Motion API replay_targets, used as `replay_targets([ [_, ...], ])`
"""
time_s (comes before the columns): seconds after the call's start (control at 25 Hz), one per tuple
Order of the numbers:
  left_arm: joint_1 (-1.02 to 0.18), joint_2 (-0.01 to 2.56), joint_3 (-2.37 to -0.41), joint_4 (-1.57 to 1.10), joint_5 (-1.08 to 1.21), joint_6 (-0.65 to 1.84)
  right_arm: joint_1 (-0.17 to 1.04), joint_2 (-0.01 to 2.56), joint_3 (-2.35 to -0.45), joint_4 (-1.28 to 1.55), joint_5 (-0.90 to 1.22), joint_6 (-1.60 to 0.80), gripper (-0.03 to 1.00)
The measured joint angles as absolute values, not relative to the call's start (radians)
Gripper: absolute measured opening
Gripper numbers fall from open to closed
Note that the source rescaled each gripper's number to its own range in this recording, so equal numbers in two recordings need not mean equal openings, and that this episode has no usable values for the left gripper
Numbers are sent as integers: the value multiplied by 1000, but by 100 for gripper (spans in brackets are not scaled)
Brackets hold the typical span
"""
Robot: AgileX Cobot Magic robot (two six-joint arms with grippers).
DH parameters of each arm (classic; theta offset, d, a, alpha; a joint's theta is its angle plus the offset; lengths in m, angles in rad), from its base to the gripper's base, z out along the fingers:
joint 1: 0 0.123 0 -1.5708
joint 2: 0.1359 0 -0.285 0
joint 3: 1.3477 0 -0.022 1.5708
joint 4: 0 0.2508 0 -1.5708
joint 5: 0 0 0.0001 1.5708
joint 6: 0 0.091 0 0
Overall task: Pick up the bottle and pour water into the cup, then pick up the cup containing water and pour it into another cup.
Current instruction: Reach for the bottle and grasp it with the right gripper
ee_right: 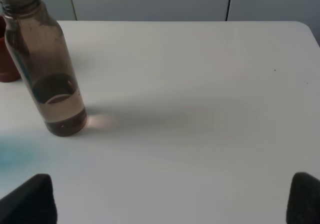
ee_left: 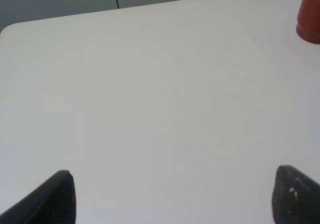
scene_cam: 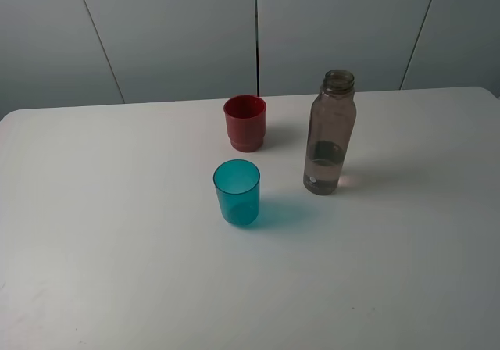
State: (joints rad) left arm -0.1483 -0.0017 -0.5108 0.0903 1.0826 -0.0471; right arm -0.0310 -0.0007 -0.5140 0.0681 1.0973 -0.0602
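standing bottle [scene_cam: 330, 135], teal cup [scene_cam: 237, 192], red cup [scene_cam: 244, 123]

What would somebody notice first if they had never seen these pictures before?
The tall smoky bottle stands out first, upright toward the right of the white table, uncapped, with some water in its lower part. Left of it are two upright cups, set apart from each other: a see-through teal cup nearer the camera and a dark-red cup behind it.

Translucent plastic bottle [scene_cam: 330, 133], matt table [scene_cam: 117, 233]
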Motion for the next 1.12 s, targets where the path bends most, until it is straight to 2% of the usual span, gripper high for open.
replay_targets([
  [1.12, -148, -2, -511, 90, 1083, -47, -31, -1, -514, 68, 1097, -60, 100],
])
